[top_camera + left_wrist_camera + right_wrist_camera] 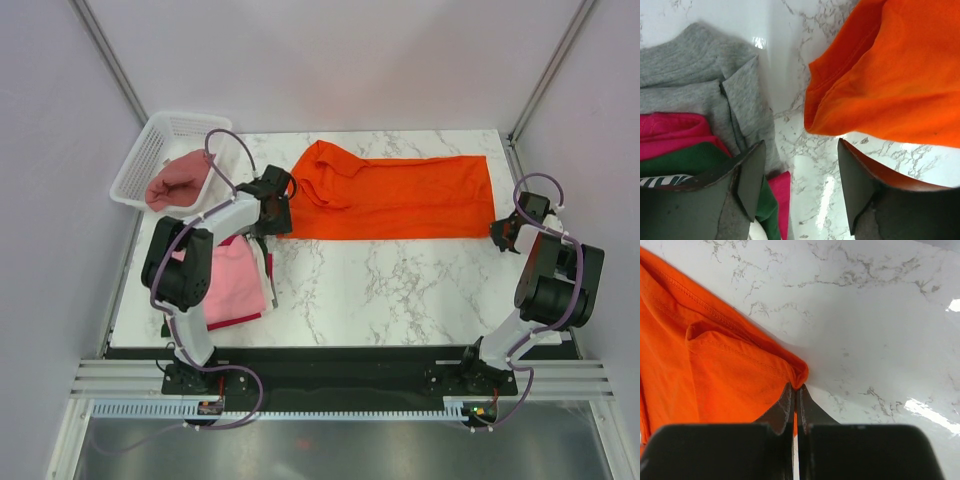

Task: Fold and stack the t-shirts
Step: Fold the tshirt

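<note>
The bright orange t-shirt (400, 195) lies folded into a long band across the back of the table. My right gripper (500, 232) is at its near right corner, and in the right wrist view the gripper (796, 388) is shut on a pinch of that orange hem (715, 365). My left gripper (275, 202) is at the shirt's left end. In the left wrist view the left gripper (802, 182) stands open over bare marble, with the orange cloth (890, 75) just beyond its right finger (856, 185). A stack of folded t-shirts with light pink on top (238, 282) lies under the left arm.
A white mesh basket (150, 150) at the back left holds a dusty rose t-shirt (180, 185). In the left wrist view the stack's edges show beside the left finger: grey (700, 75), magenta (670, 131) and green (690, 160) cloth. Walls close in both sides of the marble table (400, 290).
</note>
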`<action>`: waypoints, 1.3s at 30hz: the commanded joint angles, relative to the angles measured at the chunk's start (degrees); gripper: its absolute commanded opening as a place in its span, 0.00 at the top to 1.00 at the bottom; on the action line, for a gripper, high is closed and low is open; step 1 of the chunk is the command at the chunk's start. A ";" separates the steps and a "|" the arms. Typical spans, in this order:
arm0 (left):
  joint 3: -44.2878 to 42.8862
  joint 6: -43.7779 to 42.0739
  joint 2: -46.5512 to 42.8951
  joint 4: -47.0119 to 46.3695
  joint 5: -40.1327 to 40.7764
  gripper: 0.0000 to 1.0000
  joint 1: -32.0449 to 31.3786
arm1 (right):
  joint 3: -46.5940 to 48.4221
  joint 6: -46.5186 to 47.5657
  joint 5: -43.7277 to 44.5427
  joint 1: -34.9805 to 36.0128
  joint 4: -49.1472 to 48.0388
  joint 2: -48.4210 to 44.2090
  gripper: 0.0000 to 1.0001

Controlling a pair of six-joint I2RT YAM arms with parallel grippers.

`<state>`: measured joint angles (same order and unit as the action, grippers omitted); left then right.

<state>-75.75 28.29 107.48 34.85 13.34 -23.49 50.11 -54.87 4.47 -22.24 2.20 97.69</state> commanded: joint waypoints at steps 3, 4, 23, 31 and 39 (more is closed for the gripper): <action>0.25 2.29 -7.28 -0.40 -4.19 0.29 0.19 | -0.71 -0.32 -0.60 -0.17 -0.88 -2.68 1.00; 0.16 2.64 -7.90 -0.57 -5.60 0.29 0.19 | -0.71 -0.24 -0.69 -0.17 -0.88 -2.68 1.00; 24.39 45.08 -14.58 -28.66 -16.16 0.37 -1.74 | -1.94 -1.11 -2.27 -0.17 -1.76 -2.59 1.00; 26.26 56.78 -13.79 -30.10 -9.66 0.39 -4.29 | -2.47 -1.47 -2.71 -0.17 -3.51 -2.86 1.00; 26.18 61.26 -12.21 -28.17 -0.70 0.45 -5.17 | -3.00 -1.82 -2.89 -0.17 -3.95 -3.12 1.00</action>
<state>-49.30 84.14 94.72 7.09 6.11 -28.29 47.66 -55.83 2.11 -22.24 -0.01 96.71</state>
